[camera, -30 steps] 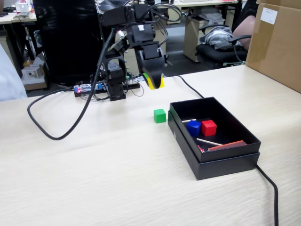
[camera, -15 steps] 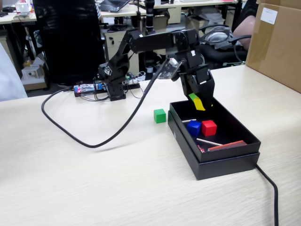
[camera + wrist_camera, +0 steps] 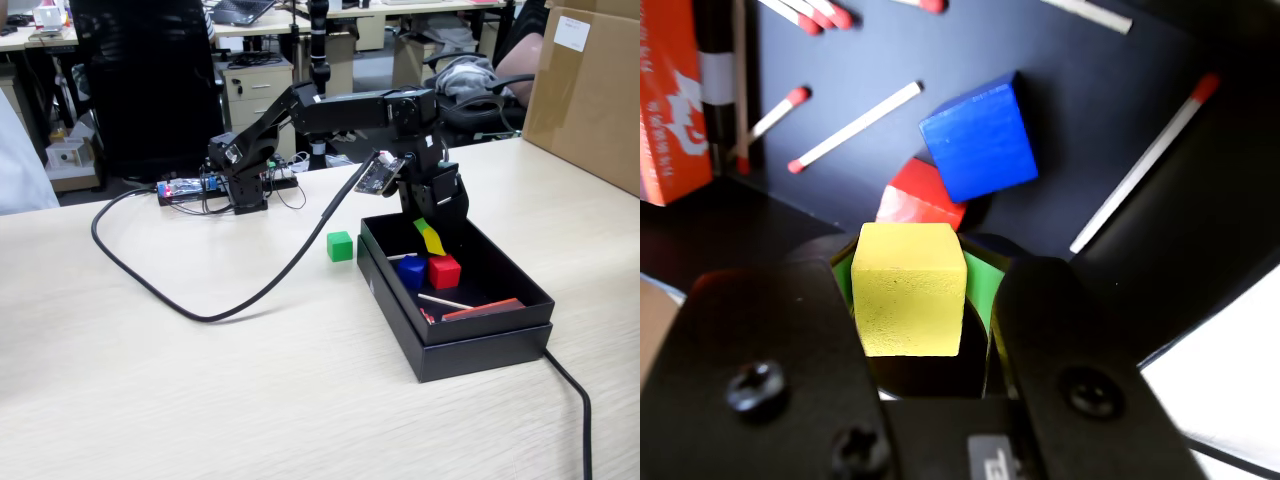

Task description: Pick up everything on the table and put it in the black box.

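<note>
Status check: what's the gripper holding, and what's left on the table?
Gripper shut on small yellow cube, over matte black cardboard box. Blue cube, red cube inside. Green cube remains on table. Nothing blocking.

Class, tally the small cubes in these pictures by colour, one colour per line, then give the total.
Red cube: 1
Blue cube: 1
Yellow cube: 1, held in the gripper over the black box
Green cube: 1, on the table
Total: 4
</note>
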`<state>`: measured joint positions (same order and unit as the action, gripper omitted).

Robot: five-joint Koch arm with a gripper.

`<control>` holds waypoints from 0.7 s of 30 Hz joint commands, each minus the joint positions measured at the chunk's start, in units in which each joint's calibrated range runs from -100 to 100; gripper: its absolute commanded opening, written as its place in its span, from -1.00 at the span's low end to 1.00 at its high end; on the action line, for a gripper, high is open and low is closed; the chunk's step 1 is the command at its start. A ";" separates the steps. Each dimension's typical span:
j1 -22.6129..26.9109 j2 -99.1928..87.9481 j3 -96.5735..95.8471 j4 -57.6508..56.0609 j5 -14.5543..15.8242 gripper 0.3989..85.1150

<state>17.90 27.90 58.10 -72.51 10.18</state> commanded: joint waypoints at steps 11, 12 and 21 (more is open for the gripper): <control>-0.44 -23.59 0.10 -5.63 -0.20 -0.05; -0.78 -29.90 -2.53 -5.63 -0.24 -0.05; -4.93 -73.05 -44.50 -5.20 0.73 0.07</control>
<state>13.46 -33.59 18.39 -77.39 10.33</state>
